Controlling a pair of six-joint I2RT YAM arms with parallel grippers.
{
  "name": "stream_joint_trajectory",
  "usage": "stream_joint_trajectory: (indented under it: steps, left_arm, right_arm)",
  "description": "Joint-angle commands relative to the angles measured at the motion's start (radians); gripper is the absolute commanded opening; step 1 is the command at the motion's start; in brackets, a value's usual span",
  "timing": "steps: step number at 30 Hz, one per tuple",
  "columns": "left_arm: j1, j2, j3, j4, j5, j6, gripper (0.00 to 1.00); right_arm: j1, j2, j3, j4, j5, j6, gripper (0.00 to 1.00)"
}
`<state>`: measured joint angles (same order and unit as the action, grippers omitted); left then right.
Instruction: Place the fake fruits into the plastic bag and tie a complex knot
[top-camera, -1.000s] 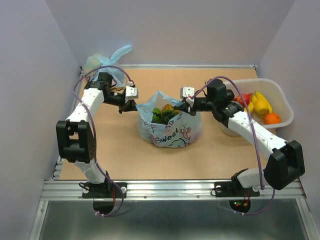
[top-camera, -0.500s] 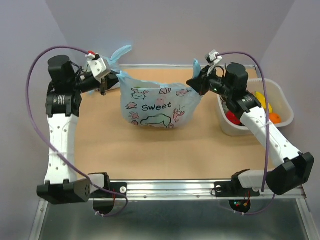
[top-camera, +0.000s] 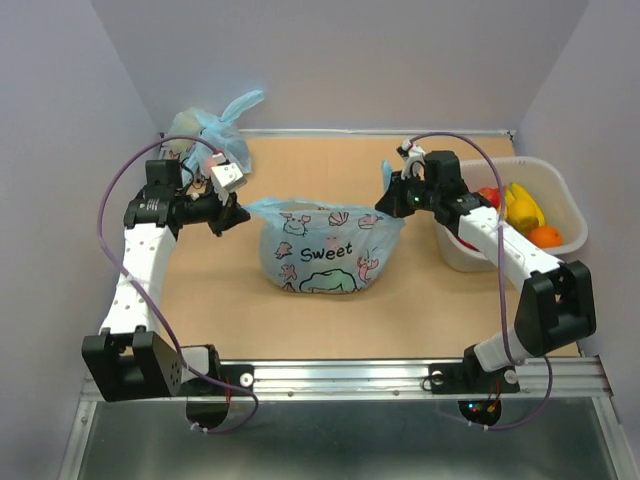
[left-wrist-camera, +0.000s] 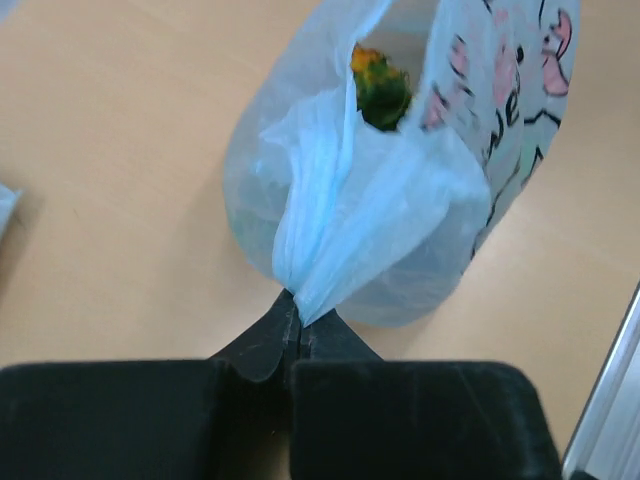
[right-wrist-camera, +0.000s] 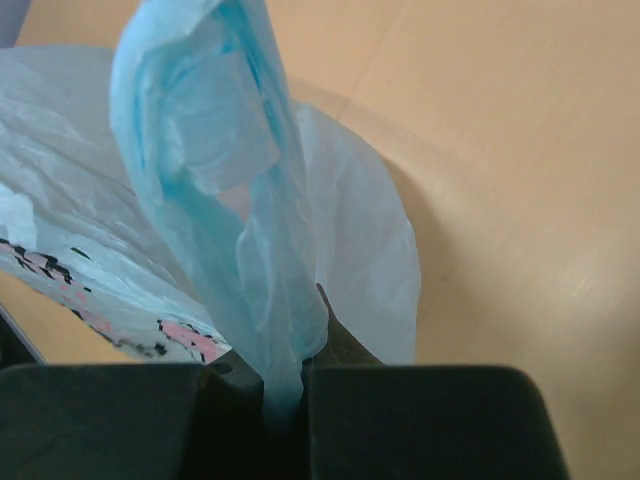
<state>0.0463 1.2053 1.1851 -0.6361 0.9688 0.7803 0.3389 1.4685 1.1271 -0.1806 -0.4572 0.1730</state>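
Observation:
The light-blue plastic bag (top-camera: 322, 255) with the "Sweet" cartoon panel rests on the table centre, stretched between both arms. My left gripper (top-camera: 237, 211) is shut on the bag's left handle (left-wrist-camera: 320, 240). My right gripper (top-camera: 385, 205) is shut on the right handle (right-wrist-camera: 270, 300). A green and orange fake fruit (left-wrist-camera: 380, 88) shows through the bag's mouth in the left wrist view. More fake fruits, a banana (top-camera: 522, 205), an orange (top-camera: 545, 236) and a red one (top-camera: 489, 197), lie in the tub at the right. No knot shows.
A white plastic tub (top-camera: 570, 215) stands at the right edge behind my right arm. A smaller tied light-blue bag (top-camera: 205, 125) sits in the back left corner. Grey walls close in three sides; a metal rail (top-camera: 340, 375) runs along the front.
Both arms lifted the bag by its handles and pulled it wide, then lowered it. Now the bag sits on the table again, its handles still held and drawn apart.

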Motion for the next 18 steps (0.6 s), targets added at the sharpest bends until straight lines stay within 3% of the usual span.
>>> stream_joint_trajectory:
  steps: [1, 5, 7, 10, 18]
  left_arm:
    - [0.004, -0.065, 0.135, -0.148, 0.004, 0.128, 0.00]
    - [-0.031, -0.115, 0.168, -0.163, 0.093, 0.207, 0.00]
    - [-0.098, -0.122, 0.153, -0.288, 0.073, 0.401, 0.00]
    - [-0.147, -0.127, 0.064, -0.413, 0.001, 0.621, 0.00]
    - [-0.184, -0.118, -0.255, -0.376, -0.243, 0.882, 0.00]
  right_arm:
    - [-0.060, -0.051, 0.057, -0.033, -0.032, -0.001, 0.00]
    - [-0.058, 0.015, 0.100, -0.036, 0.037, 0.034, 0.00]
    - [-0.058, 0.059, 0.097, -0.036, 0.070, 0.036, 0.00]
    - [-0.060, 0.166, 0.105, -0.036, 0.113, 0.063, 0.00]
    - [-0.060, 0.346, 0.140, -0.026, 0.206, 0.016, 0.01]
